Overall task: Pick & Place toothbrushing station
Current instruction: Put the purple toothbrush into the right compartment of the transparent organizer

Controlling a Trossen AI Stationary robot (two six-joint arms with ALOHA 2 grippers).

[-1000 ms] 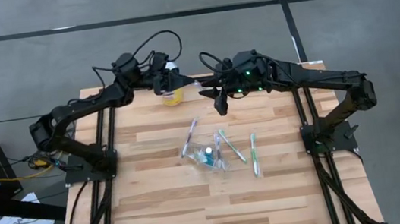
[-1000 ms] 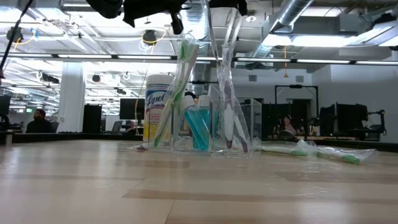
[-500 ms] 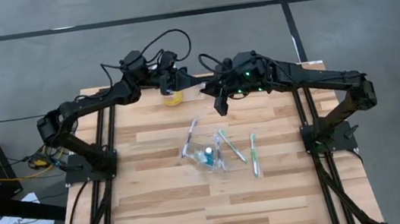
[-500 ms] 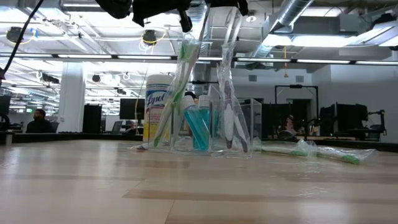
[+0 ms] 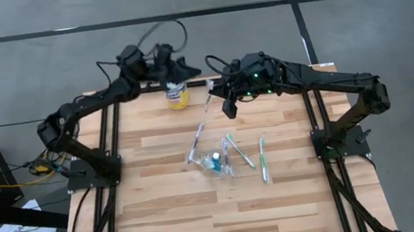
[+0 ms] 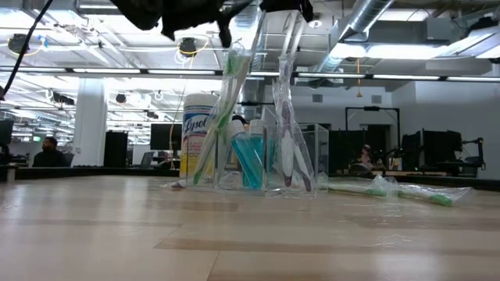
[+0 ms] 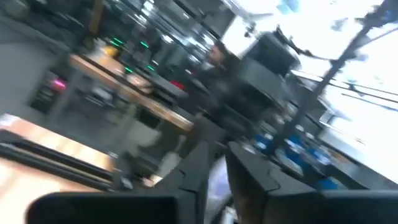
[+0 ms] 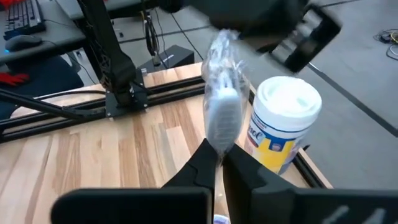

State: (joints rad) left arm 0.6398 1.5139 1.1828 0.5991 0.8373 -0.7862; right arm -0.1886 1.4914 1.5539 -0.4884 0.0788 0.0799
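Note:
My right gripper (image 5: 215, 92) (image 8: 219, 163) hangs over the table's far middle, shut on a toothbrush (image 5: 208, 94) (image 8: 222, 112) in a clear wrapper. My left gripper (image 5: 178, 72) is farther back and to the left, behind the yellow can, slightly open and apart from that toothbrush. The clear cup (image 5: 217, 162) (image 6: 269, 160) stands mid-table on its base, with a blue tube (image 6: 250, 160) and upright toothbrushes inside. Loose wrapped toothbrushes (image 5: 239, 150) (image 5: 262, 159) lie flat to its right, and another (image 5: 197, 141) lies to its left. My right gripper pinches the wrapped toothbrush between its two fingers, just below the wide pale head (image 8: 217, 144). The fingers come from the table's right, slanting a little down, and lie across the brush. The brush is lifted clear of the table.
A yellow and white wipes can (image 5: 178, 96) (image 8: 283, 121) stands near the far edge, close to both grippers. Bare wood (image 5: 204, 219) fills the near half of the table. The arm frames run along the left and right edges.
My left gripper has drawn slightly back toward the table's far edge, and has rolled a little. It is now apart from the wrapped toothbrush, which stays at my right gripper. The cup and the loose toothbrushes have kept still.

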